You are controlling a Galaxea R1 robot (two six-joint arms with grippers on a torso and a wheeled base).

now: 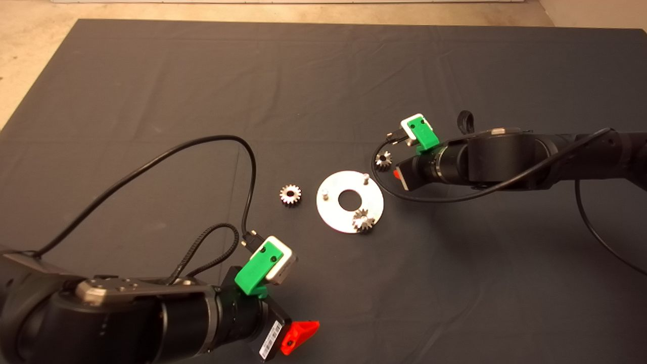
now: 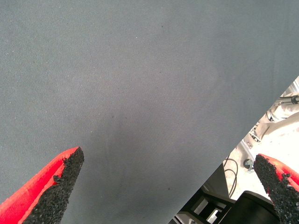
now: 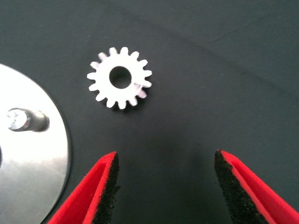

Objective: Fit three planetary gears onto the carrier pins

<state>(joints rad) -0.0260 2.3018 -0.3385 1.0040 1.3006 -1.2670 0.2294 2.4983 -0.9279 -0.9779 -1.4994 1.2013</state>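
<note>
Since one small toothed steel gear (image 1: 363,220) already sits on the flat silver disc (image 1: 333,215), the right gripper (image 3: 163,186) hovers with fingers spread over another gear (image 3: 119,77) beside the disc, probably lining up a grab, while the left gripper (image 2: 168,186) idles, fingers apart, at the mat's (image 1: 202,76) near edge.

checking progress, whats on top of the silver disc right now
One gear sits at the near edge of the disc, hiding whatever is beneath it. Two bare pins stand free. The other gears lie on the mat.

My right gripper (image 3: 163,186) has its fingers spread, bare mat (image 3: 224,70) between them and the loose gear (image 3: 119,77). Just beside that gear stands the carrier disc (image 3: 32,163) with its upright pin (image 3: 25,120).
</note>
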